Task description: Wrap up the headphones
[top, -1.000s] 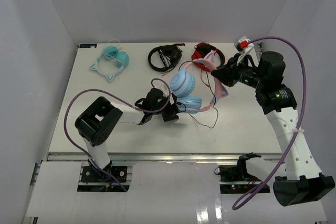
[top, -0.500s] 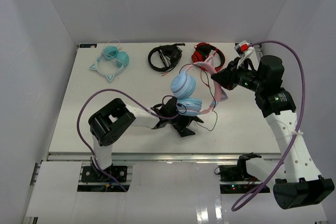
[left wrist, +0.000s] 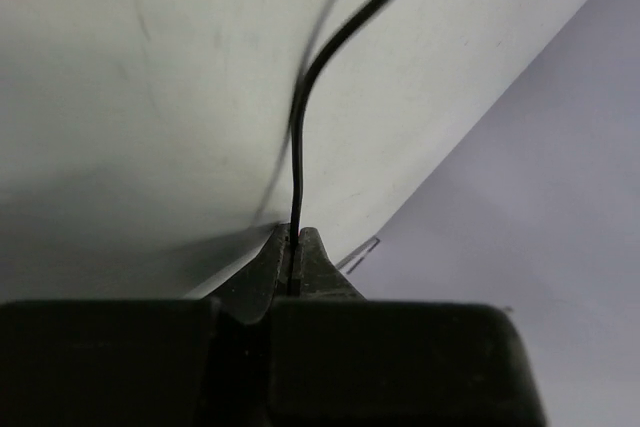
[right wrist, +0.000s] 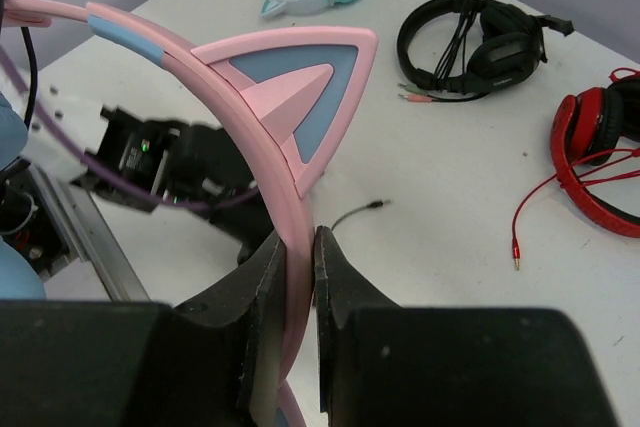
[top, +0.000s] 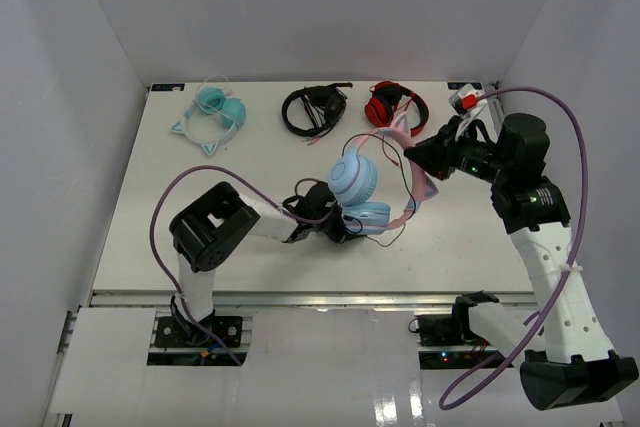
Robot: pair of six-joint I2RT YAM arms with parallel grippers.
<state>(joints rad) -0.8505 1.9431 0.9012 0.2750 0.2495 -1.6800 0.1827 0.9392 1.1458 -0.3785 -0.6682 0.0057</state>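
Above the surface, your right tool is clamping the headphones by the headband; at six o'clock your left tool is pinching the cable, seemingly slack. Wind snugly, without yanking.

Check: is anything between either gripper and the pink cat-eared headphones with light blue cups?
Nothing visible. The left gripper is shut on the thin black cable of the pink cat-eared headphones; the right gripper is shut on their pink headband.
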